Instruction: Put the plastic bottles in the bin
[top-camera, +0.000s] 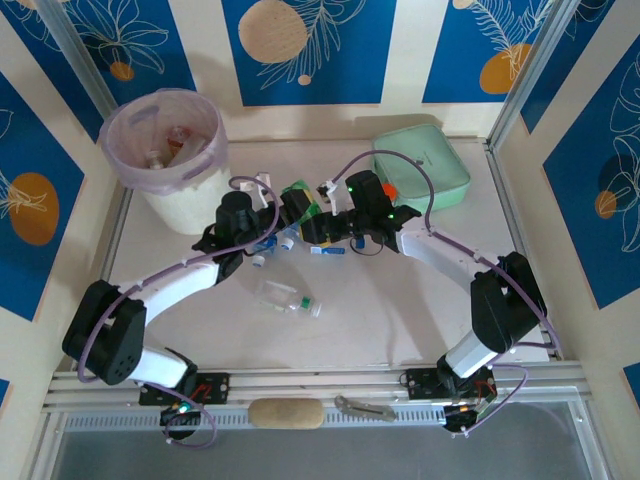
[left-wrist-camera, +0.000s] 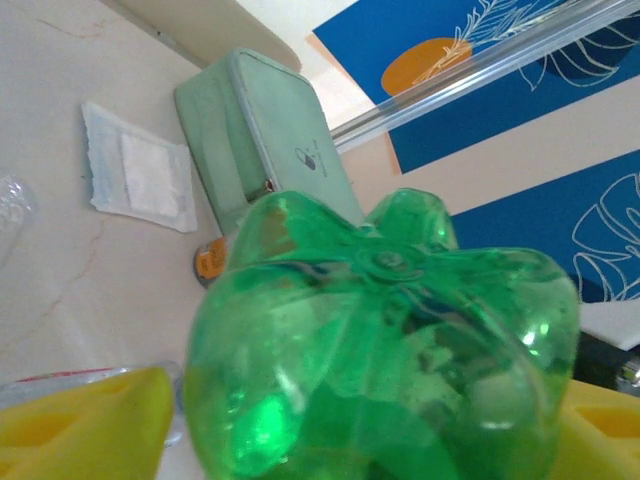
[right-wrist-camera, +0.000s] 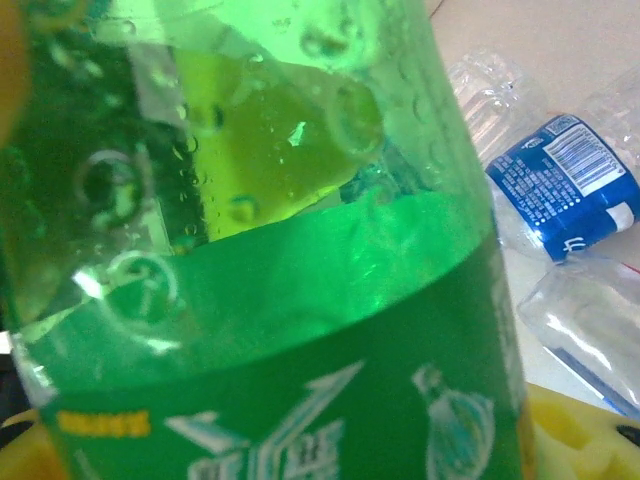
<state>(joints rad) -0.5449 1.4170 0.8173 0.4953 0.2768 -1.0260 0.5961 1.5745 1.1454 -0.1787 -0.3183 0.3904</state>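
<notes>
Though clutter sat at its centre, top view showed a pale table (top-camera: 400, 300) fenced by cream walls with blue leaf-print panels (top-camera: 350, 70). Bin (top-camera: 185, 205) stood at far-left corner, bottles inside. Mint-green case (top-camera: 430, 170) was far right, and a clear bottle (top-camera: 285, 297) lay loose mid-table. Left wrist: green bottle (left-wrist-camera: 380, 340) sat base-on between left gripper (left-wrist-camera: 340, 445) yellow pads (left-wrist-camera: 80, 430); gripped or not, could not tell. White sachet (left-wrist-camera: 140, 170) lay flat on the marbled surface beside the case. Right wrist: right gripper (right-wrist-camera: 300, 445) was clamped on the green bottle; blue-labelled bottle (right-wrist-camera: 565, 185) lay on the table.
</notes>
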